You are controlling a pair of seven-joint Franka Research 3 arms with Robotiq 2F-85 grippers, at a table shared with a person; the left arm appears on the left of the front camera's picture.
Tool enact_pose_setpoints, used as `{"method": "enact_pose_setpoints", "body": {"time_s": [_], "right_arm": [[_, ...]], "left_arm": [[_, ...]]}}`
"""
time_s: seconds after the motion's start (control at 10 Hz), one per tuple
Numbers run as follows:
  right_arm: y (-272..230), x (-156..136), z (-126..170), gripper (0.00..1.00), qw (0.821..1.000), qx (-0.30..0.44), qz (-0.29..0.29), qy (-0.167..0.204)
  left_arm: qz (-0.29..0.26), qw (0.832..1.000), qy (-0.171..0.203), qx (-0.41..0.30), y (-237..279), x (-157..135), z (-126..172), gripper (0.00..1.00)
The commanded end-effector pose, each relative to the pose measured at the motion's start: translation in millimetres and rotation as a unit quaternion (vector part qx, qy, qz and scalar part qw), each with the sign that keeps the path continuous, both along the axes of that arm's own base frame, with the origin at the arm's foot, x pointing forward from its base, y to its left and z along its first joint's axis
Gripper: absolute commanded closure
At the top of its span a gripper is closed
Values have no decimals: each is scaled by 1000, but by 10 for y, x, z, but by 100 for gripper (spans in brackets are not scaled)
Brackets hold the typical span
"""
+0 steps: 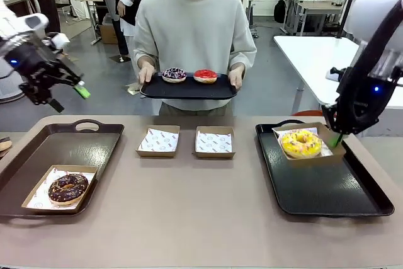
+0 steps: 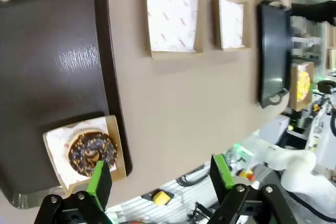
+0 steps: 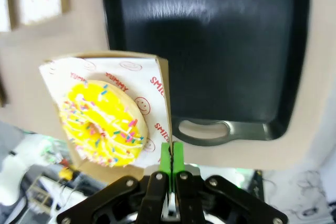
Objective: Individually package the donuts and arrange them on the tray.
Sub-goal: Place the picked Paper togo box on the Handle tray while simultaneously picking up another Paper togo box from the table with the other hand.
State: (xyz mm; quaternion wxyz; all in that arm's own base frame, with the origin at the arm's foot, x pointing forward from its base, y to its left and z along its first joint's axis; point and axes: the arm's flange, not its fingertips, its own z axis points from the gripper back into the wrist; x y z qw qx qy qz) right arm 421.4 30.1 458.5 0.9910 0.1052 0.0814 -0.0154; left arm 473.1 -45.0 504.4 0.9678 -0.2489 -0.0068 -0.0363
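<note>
Right wrist view: my right gripper (image 3: 170, 153) is pinched tight on one thin wall of the box (image 3: 164, 85) holding the yellow donut (image 3: 102, 124), at the black tray's (image 3: 220, 35) edge. That narrow grip could let the box tip and the donut slide out. My left gripper (image 2: 160, 171) hangs wide open, empty. Four donuts: this one, a boxed chocolate donut (image 1: 68, 188), and two on the person's tray (image 1: 189, 92). Four boxes, three trays.
</note>
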Motion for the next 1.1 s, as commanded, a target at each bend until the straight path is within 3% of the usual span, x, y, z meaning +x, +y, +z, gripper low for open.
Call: {"method": "enact_pose_setpoints", "body": {"time_s": [0.0,0.4,1.0], "right_arm": [[-12,-5,-238,99,1000,2,-5,8],[12,-88,-700,99,999,-2,-21,26],[26,-48,-901,99,999,5,-41,30]], "left_arm": [[12,997,4,74,-273,311,-119,2],[12,986,-14,165,-919,755,-719,2],[-10,978,-45,201,-1278,913,-1290,2]]}}
